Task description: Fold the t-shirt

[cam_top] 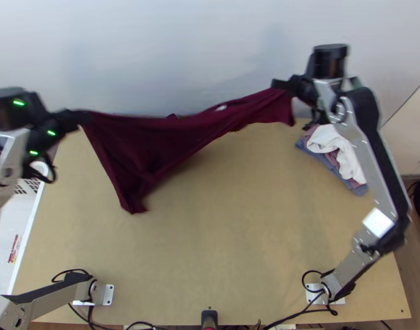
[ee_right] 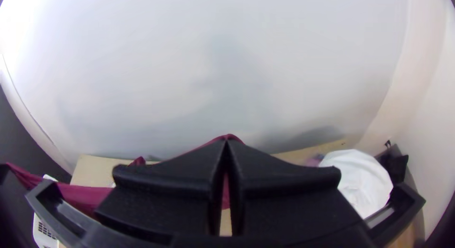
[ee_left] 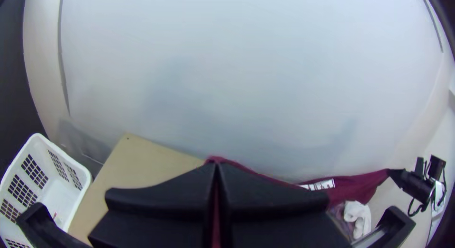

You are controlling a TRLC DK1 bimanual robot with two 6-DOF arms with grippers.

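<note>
My left gripper (cam_top: pixel 87 117) and right gripper (cam_top: pixel 282 87) are both closed, each pinching cloth at one end of the maroon t-shirt (cam_top: pixel 149 137). I've got the t-shirt strung between them over the far part of the table (cam_top: pixel 237 220), bunched along the top, not folded. Left part droops longest, down to a narrow end nearer my bases; can't tell if that touches the wood. Short flap hangs by my right gripper. White patch (cam_top: pixel 222 108) shows near its upper edge, between the two grips. Right of the t-shirt: clothes pile (cam_top: pixel 336 148), white, mauve and blue. Left of the t-shirt: white basket (ee_left: pixel 84 176). Beyond the t-shirt: pale wall (cam_top: pixel 171 49).
</note>
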